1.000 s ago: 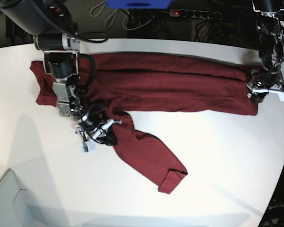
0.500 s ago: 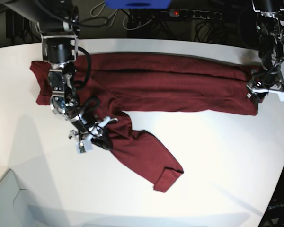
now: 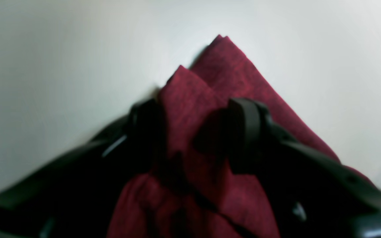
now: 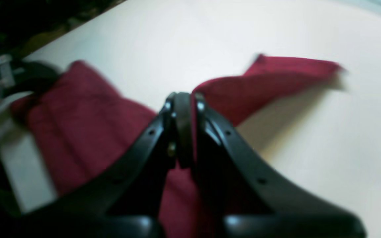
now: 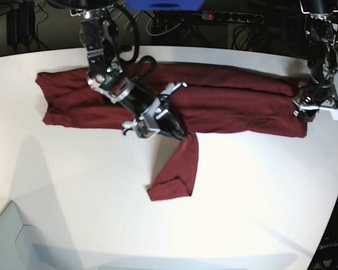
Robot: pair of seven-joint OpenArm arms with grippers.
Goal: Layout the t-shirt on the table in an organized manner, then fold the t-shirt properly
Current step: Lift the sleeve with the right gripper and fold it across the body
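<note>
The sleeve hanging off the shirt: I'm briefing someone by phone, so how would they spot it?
Start at the white table and find the long maroon t-shirt lying across its far side. From its near edge, one strip of cloth, the sleeve, runs toward the camera, its upper end pinched in the right gripper. It alone leaves the band; its cuff is folded over.

Garments: one, t-shirt (image 5: pixel 225 104), dark maroon, long-sleeved. Sleeves distinguishable in base view: one, lying off lower edge of body. Other sleeve: cannot tell.

Tables: one, white table (image 5: pixel 259 185).

Robot arms: two. Grippers: two, left gripper (image 5: pixel 315 109), right gripper (image 5: pixel 166 125).

Power strips: one (image 5: pixel 231 17), black, behind table's far edge, one red light on it.

Cables behind table: several, tangled, count cannot be told.
</note>
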